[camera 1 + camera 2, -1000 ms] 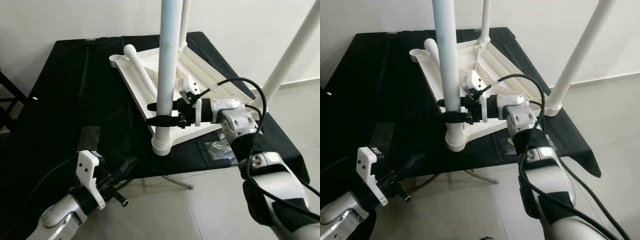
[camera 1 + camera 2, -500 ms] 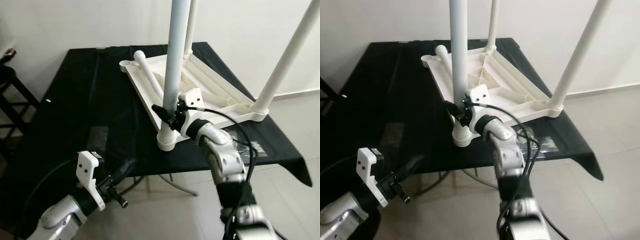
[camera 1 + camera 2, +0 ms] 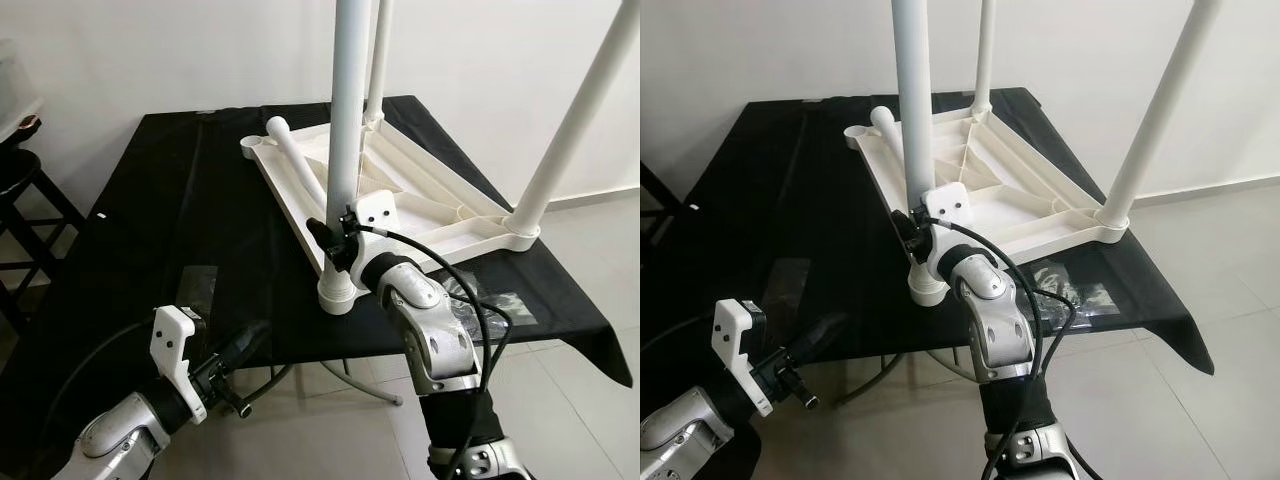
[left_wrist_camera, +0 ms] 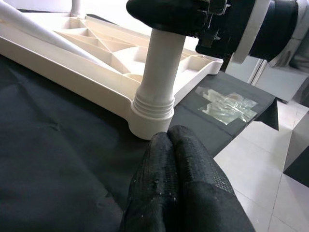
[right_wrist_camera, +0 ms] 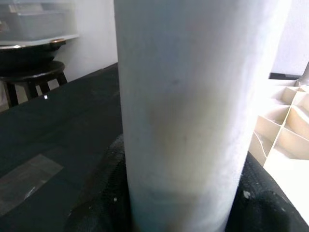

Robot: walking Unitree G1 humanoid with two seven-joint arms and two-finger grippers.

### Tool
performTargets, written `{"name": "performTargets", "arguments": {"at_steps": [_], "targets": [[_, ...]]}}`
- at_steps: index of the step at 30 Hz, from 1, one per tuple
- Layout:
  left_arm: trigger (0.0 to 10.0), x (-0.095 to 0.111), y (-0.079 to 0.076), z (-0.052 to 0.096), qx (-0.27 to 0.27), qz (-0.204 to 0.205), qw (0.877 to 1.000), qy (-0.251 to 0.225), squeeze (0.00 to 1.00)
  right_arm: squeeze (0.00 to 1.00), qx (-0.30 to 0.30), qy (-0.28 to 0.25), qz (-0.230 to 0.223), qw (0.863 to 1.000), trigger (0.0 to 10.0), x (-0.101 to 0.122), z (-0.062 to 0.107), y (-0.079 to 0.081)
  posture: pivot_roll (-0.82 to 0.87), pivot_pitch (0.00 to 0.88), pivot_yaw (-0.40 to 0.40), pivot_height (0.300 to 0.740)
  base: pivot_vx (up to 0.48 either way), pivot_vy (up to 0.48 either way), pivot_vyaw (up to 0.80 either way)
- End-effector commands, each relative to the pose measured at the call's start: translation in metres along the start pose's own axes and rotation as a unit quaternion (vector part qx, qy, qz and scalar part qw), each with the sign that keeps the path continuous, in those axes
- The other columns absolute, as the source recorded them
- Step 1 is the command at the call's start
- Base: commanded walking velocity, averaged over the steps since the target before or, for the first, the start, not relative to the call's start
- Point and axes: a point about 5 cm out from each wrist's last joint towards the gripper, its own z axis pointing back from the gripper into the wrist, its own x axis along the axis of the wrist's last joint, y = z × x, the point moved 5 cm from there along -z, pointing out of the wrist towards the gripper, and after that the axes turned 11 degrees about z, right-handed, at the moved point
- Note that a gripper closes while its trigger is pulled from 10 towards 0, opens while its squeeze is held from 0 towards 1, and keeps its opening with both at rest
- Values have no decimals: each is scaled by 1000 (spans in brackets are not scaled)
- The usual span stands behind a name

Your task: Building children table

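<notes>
Tabletop [image 3: 420, 195] lies upside down on the black counter [image 3: 150, 230] so legs go in from above, right pincer [image 3: 335, 238] clamped round the near leg [image 3: 345, 130], left pincer [image 4: 181, 159] closed, idle.

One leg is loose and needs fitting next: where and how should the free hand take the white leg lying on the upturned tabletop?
Grip the loose leg around its round shaft near the middle, coming from above on the robot's left, fingers straddling it crosswise. It lies flat along the tabletop's left rim, and the right hand is clamped on the upright leg beside its near end, so the middle looks freer. The left hand is shut.
</notes>
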Motion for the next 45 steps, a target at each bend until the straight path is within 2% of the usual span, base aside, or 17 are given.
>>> {"name": "performTargets", "arguments": {"at_steps": [1, 2, 5, 6, 14, 15, 16, 19, 23, 27, 28, 29, 30, 31, 32, 43, 45], "targets": [[10000, -1, 3, 2, 4, -4, 1000, 2, 0, 1000, 4, 60, 2, 998, 10000, -27, 2, 0, -5, 97, 8, 740, 0, 0, 0], [10000, -1, 3, 2, 4, -4, 1000, 2, 0, 1000, 4, 60, 2, 998, 10000, -27, 2, 0, -5, 97, 8, 740, 0, 0, 0], [10000, -3, 1, 1, 3, -4, 1000, 2, 0, 1000, 135, -14, 7, 991, 10000, 2, -3, 11, 2, 92, -1, 740, 0, 0, 0], [10000, -3, 0, 0, 2, -3, 1000, 1, 0, 1000, 166, -32, 23, 985, 10000, 9, -3, 7, 5, 91, -5, 740, 0, 0, 0], [10000, -3, -1, 0, 2, -3, 1000, 1, 0, 1000, 178, -40, 35, 983, 10000, 12, -3, 3, 6, 91, -7, 740, 0, 0, 0], [10000, -4, -3, 0, 1, -1, 1000, 0, 0, 0, 251, -56, 63, 964, 10000, 14, 0, -2, 18, 101, -13, 740, 0, 0, 0], [10000, -4, -4, 1, 0, -1, 1000, 0, 0, 0, 301, -65, 83, 948, 10000, 14, 5, -7, 23, 101, -14, 740, 0, 0, 0], [10000, -3, -6, 1, -1, 1, 1000, -2, 0, 0, 329, -57, 109, 936, 10000, 6, 3, -16, 38, 111, -13, 740, 0, 0, 0], [10000, -2, -7, 2, -1, 1, 1000, -2, 0, 0, 328, -55, 97, 938, 10000, 3, 0, -18, 47, 117, -11, 740, 0, 0, 0], [10000, -2, -8, 3, -2, 2, 1000, -1, 0, 0, 357, -52, 80, 929, 10000, 1, 3, -19, 51, 124, -10, 740, 0, 0, 0], [10000, -2, -8, 4, -2, 3, 1000, -1, 0, 0, 368, -52, 76, 925, 7922, 2, 3, -19, 53, 129, -11, 740, 0, 0, 0], [10000, -2, -8, 4, -2, 3, 1000, 0, 0, 0, 374, -53, 74, 923, 7922, 2, 4, -20, 53, 129, -11, 740, 0, 0, 0], [10000, -2, -8, 4, -2, 2, 1000, 0, 0, 0, 383, -56, 75, 919, 745, 2, 4, -21, 53, 129, -12, 740, 0, 0, 0], [10000, -2, -9, 4, -2, 2, 1000, 0, 0, 0, 388, -57, 77, 917, 745, 2, 3, -22, 54, 130, -13, 740, 0, 0, 0], [10000, -2, -9, 4, -2, 2, 1000, -1, 0, 0, 396, -58, 79, 913, 0, 1, 4, -22, 57, 132, -14, 740, 0, 0, 0], [10000, -1, -9, 5, -1, 1, 1000, 0, 0, 0, 414, -69, 74, 905, 0, -2, 7, -21, 55, 135, -9, 740, 0, 0, 0], [10000, -1, -9, 4, -3, 1, 1000, 1, 0, 0, 391, -62, 73, 916, 0, -11, 9, -29, 48, 133, -13, 740, 0, 0, 0]]}}
